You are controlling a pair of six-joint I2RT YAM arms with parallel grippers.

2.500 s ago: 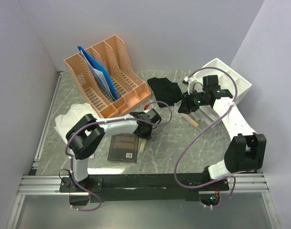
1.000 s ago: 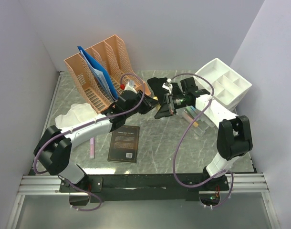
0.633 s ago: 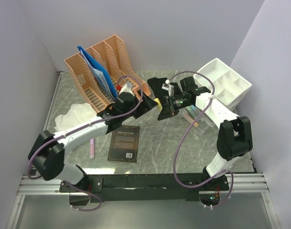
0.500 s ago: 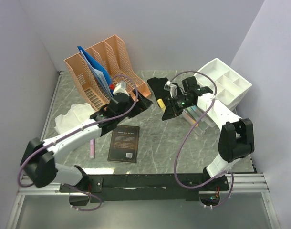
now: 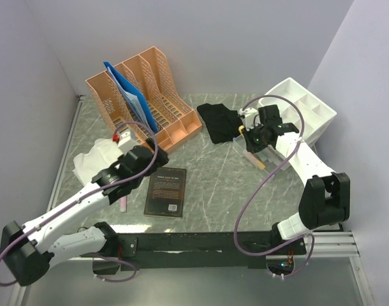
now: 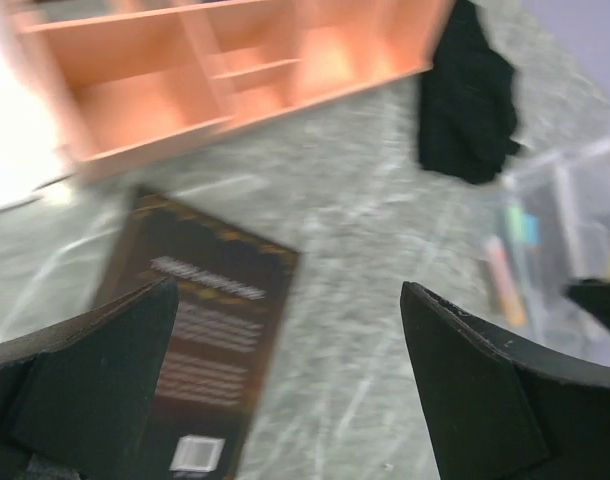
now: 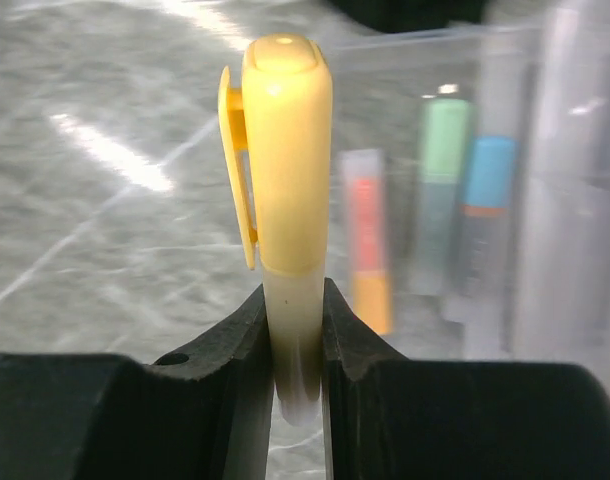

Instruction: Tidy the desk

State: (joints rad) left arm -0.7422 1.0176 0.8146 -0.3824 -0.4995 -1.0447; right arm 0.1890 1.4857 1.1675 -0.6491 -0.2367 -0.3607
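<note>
Right gripper is putting a yellow marker away.
It is clenching the marker upright just beside the clear pen box on the desk beneath both arms; next it probably needs lowering into that box. The left gripper is hanging spread and empty over the book.

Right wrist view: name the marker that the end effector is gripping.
The yellow-capped marker, clamped upright in the right end effector. The other markers lie in the clear case behind it.
</note>
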